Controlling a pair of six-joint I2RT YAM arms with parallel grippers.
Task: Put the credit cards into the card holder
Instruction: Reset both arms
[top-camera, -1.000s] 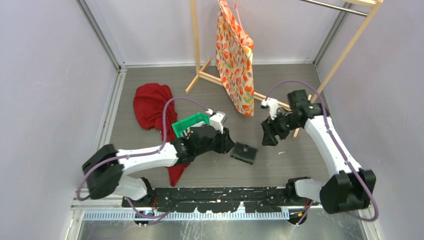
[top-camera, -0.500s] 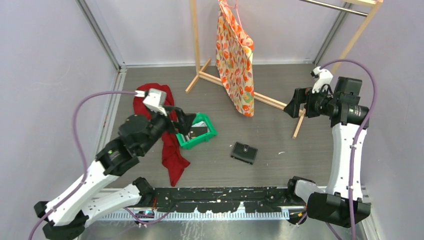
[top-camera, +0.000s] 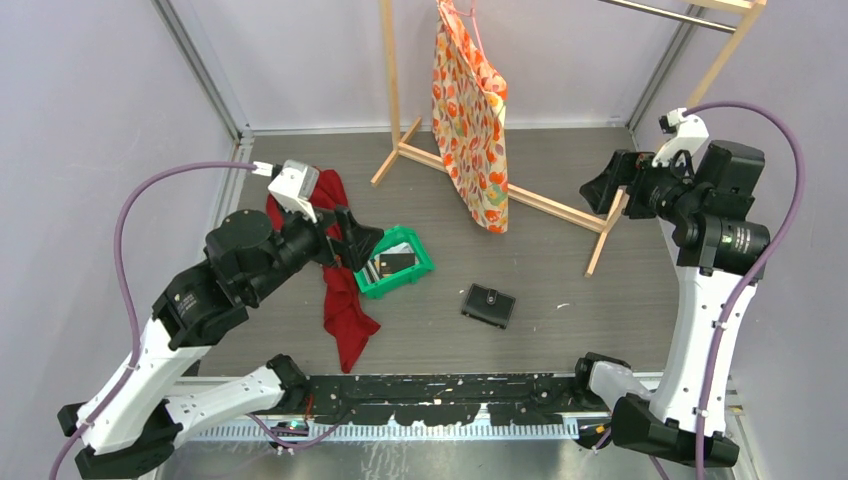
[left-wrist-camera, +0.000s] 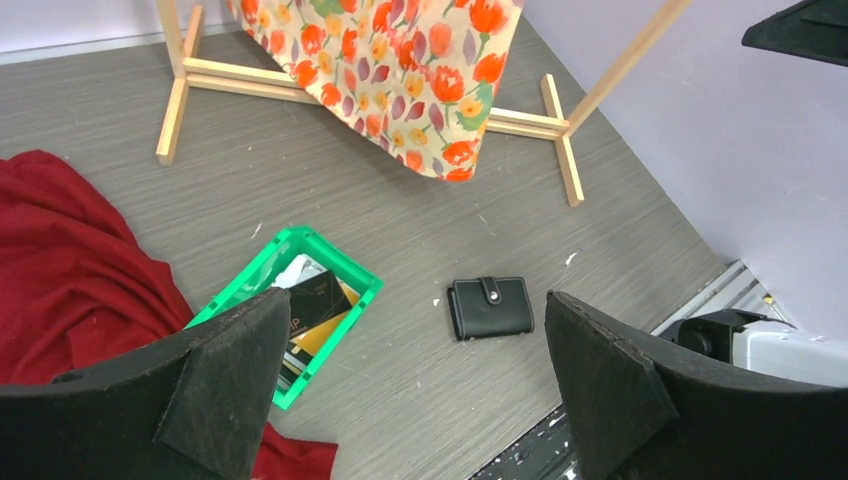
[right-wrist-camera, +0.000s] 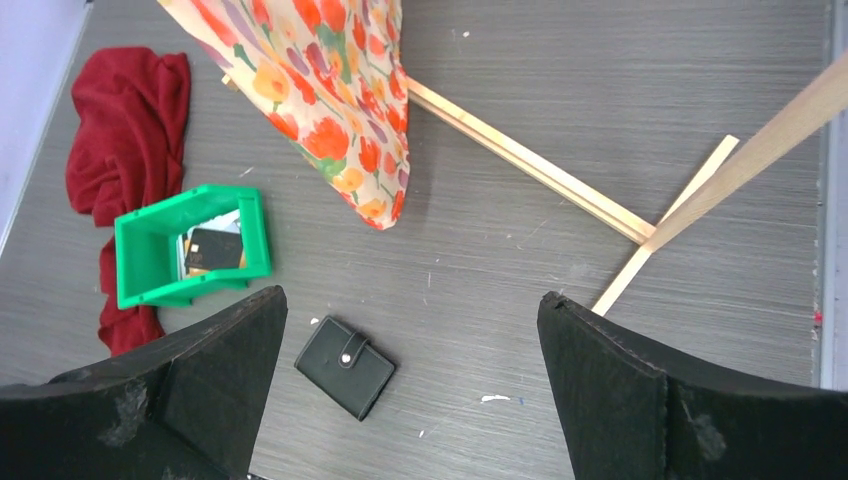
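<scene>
The card holder (top-camera: 489, 305) is a small black wallet, folded shut with its snap tab on top, lying flat on the grey table. It also shows in the left wrist view (left-wrist-camera: 490, 308) and the right wrist view (right-wrist-camera: 345, 366). The credit cards (top-camera: 393, 262) lie stacked in a green tray (top-camera: 424, 262), a dark card on top with orange-yellow and whitish edges under it (left-wrist-camera: 318, 305) (right-wrist-camera: 213, 250). My left gripper (top-camera: 352, 242) hangs open high over the tray's left side. My right gripper (top-camera: 605, 188) is open, raised at the back right. Both hold nothing.
A red cloth (top-camera: 338, 305) lies left of the tray, partly under my left arm. A wooden rack (top-camera: 545, 203) with a floral garment (top-camera: 470, 110) stands at the back. Purple walls close in left, back and right.
Both arms have lifted away from the card holder, the left one toward the left, the right one to the back right. Both grippers opened wide. The green tray now rests flat.
</scene>
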